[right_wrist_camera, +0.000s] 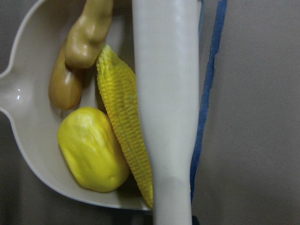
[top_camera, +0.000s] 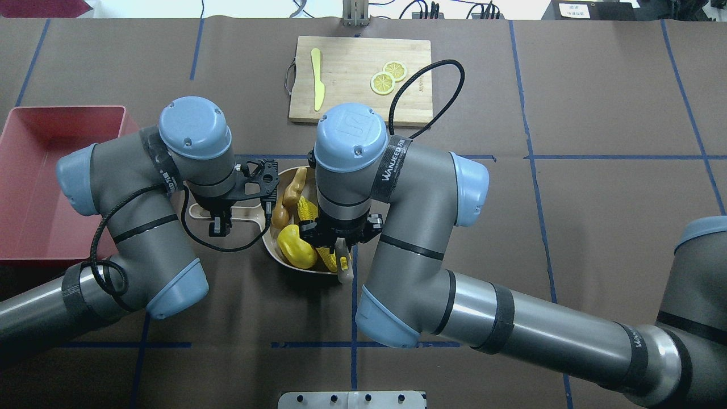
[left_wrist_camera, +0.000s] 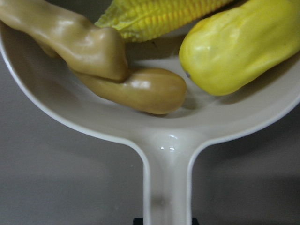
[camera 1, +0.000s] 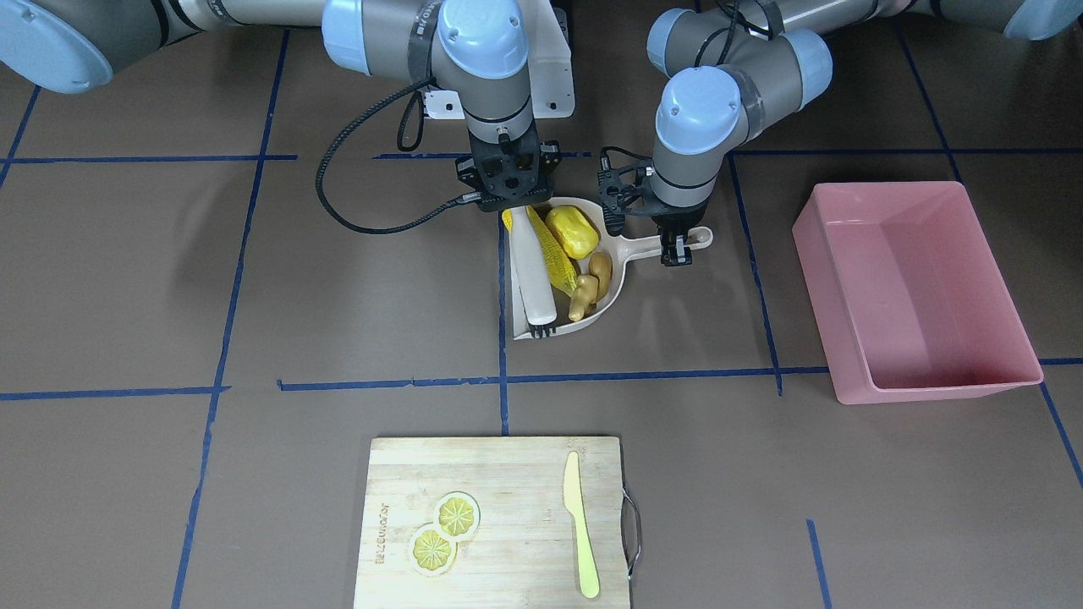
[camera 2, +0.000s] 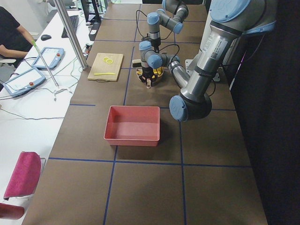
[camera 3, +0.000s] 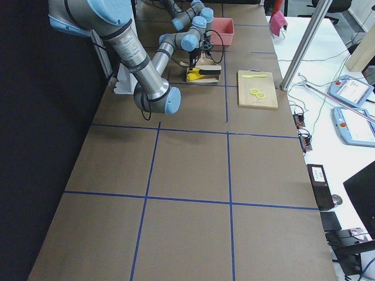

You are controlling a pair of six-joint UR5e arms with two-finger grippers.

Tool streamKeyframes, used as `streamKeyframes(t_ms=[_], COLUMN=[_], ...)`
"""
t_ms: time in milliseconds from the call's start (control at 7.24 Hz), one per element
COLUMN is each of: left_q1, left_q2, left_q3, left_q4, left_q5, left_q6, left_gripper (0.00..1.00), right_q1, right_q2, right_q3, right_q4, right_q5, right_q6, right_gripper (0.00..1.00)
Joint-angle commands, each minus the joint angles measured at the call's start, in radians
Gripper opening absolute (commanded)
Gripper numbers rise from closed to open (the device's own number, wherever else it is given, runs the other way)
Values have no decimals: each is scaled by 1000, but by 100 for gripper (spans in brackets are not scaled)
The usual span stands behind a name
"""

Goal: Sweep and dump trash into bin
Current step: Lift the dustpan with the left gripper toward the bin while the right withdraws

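Note:
The trash lies in the beige dustpan: a long corn cob, a yellow oval lump and a tan ginger root. My left gripper is shut on the dustpan's handle. My right gripper is shut on a white brush that lies along the corn at the pan's open edge. The pan is held just above the table. The pink bin stands empty on my left, apart from the pan. The wrist views show the ginger, lump and corn close up.
A wooden cutting board lies at the far side of the table, with two lemon slices and a yellow-green knife on it. Blue tape lines cross the brown table. An operator sits beyond the table's far edge in the exterior left view.

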Motion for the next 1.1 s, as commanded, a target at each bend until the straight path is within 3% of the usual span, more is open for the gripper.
streamKeyframes(t_ms=[0,414,690,966], left_q1=[-7,-25,-59,-125], left_q2=[8,10,10,10], left_q3=[2,2,-13,-30], left_q4=[-24,-63,-66,-64], left_q5=[-63,-151,-226,-296], left_q6=[-1,-3,-1,-14], left_gripper=[0,0,0,0], right_q1=[43,173,247,300], right_q2=[-9,-52,-183,-294], right_q3=[31,190,372,442], right_q4=[-11,-162,-296,-305], right_q5=[31,115,116,111], right_q6=[0,-6,-28,-57], right_gripper=[0,0,0,0])
